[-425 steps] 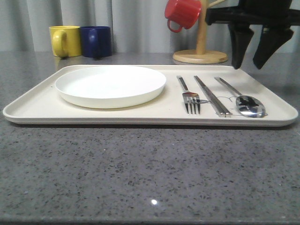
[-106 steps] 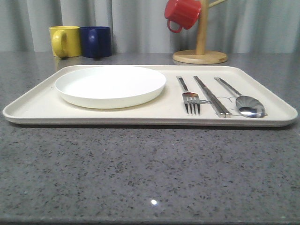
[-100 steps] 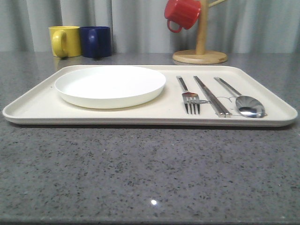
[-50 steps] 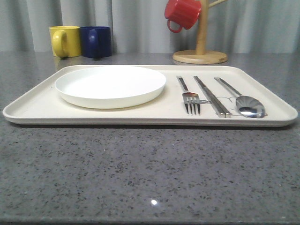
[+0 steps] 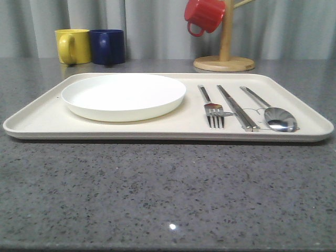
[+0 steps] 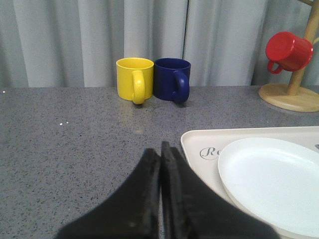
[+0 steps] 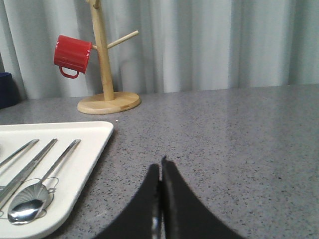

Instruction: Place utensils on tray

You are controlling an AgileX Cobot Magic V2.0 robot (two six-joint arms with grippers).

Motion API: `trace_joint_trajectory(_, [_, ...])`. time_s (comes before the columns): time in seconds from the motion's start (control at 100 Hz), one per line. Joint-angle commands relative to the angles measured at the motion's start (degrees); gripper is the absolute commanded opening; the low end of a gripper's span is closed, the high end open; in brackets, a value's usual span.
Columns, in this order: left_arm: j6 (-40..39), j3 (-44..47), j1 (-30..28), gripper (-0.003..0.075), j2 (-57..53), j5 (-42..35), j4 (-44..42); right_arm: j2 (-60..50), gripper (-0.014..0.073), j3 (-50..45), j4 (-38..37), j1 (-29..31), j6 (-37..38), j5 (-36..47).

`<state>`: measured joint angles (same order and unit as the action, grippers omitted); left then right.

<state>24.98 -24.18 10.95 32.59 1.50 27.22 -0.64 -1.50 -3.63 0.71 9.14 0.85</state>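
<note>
Tray (image 5: pixel 42 123) sits flat on the grey speckled bench (image 5: pixel 168 194), long side facing the front cam. All other positions below are given rel. to the tray.

Cutlery is all on the tray, right half, lying side by side and roughly parallel, handles pointing to the tray's far edge:
- fork (image 5: pixel 212 110) innermost, nearest the plate, tines toward the near rim
- chopsticks (image 5: pixel 237 107) just right of the fork, the pair lying tight together
- spoon (image 5: pixel 278 118) outermost, bowl near the tray's front-right corner; partly over a faint grey drawing printed on the tray

None of the three touch each other as far as I can see, small gaps between.

White round plate (image 5: pixel 123 95) takes up the tray's left half, clear of the fork.

Beyond the tray's far-left corner: yellow mug (image 5: pixel 72 45) and blue mug (image 5: pixel 107 46), touching or nearly so. Beyond the far-right part: wooden mug stand (image 5: pixel 224 55) w/ red mug (image 5: pixel 204 15) hung on a peg.

Left end effector (image 6: pixel 160 152): fingers pressed together, nothing between them, over bare bench just off the tray's left edge; grey script on the tray visible next to the plate there.

Right end effector (image 7: pixel 160 167): fingers together too, empty, over bare bench off the tray's right edge, spoon closest to it.
</note>
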Motion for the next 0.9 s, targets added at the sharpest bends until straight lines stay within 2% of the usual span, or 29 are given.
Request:
trace_joint_trajectory(0.0, [-0.5, -1.6, 0.4, -0.0017, 0.0, -4.4, 0.0, -1.0, -0.0069, 0.9, -0.6, 0.3, -0.5, 5.0])
trace_joint_trajectory(0.19, [-0.5, -1.3, 0.4, -0.0017, 0.0, -4.3, -0.5, -1.0, -0.0069, 0.9, -0.6, 0.3, -0.5, 5.0])
trace_joint_trajectory(0.32, [-1.3, -1.3, 0.4, -0.0017, -1.2, -4.2, -14.5, -1.0, -0.0069, 0.9, -0.6, 0.3, -0.5, 5.0])
trace_joint_trajectory(0.63, [-22.7, 3.9, 0.4, -0.0017, -10.5, -4.4, -34.0, -1.0, -0.0069, 0.9, -0.6, 0.3, -0.5, 5.0])
trace_joint_trajectory(0.89, [-26.3, 14.0, -4.3, -0.0017, -21.3, -4.4, -34.5, -1.0, -0.0069, 0.9, -0.6, 0.3, -0.5, 5.0])
